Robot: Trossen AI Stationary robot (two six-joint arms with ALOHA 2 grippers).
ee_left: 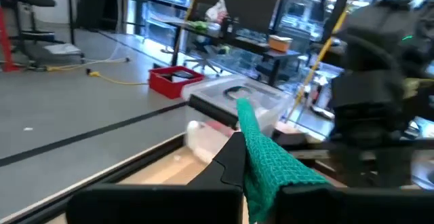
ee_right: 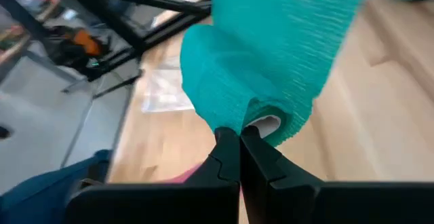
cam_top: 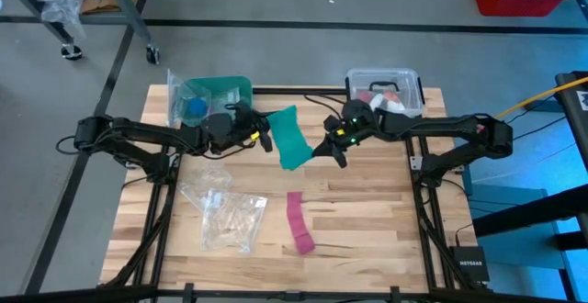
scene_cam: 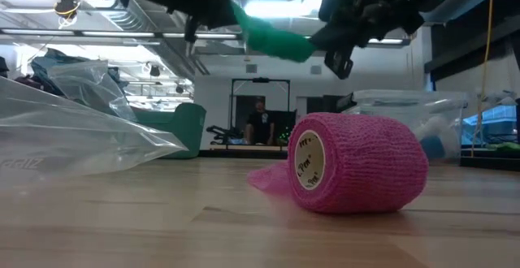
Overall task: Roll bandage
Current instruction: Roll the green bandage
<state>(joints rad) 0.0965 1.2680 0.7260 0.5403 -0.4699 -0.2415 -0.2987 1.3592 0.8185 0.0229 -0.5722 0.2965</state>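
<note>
Bandage (cam_top: 290,138) is off the table, stretched in the air between the two arms above the far middle of the wooden table (cam_top: 367,211). Left gripper (cam_top: 266,136) is closed on one end of the teal strip; its wrist view shows the cloth pinched between the dark fingers (ee_left: 227,163) and trailing away toward the other arm. Right gripper (cam_top: 323,149) is also closed, fingers together on the other end. Its wrist view shows that end wound into a loose roll around a pale core (ee_right: 264,123), with a flat length of cloth running off it.

Progress, judged from this: rolling is under way but not finished. A partial roll exists at the right gripper's end. A good stretch of unrolled strip remains between the two grippers, seen as a flat teal band in the high view and as a sagging span in the low view. The wraps look slack, not tight.

Left to do: wind the remaining length onto the roll, then set it down.

Pink roll (scene_cam: 357,164) sits on the near table, partly unwound with a tail (cam_top: 298,218), untouched. Clear plastic bag (cam_top: 225,213) lies near left, well apart from the work.
</note>
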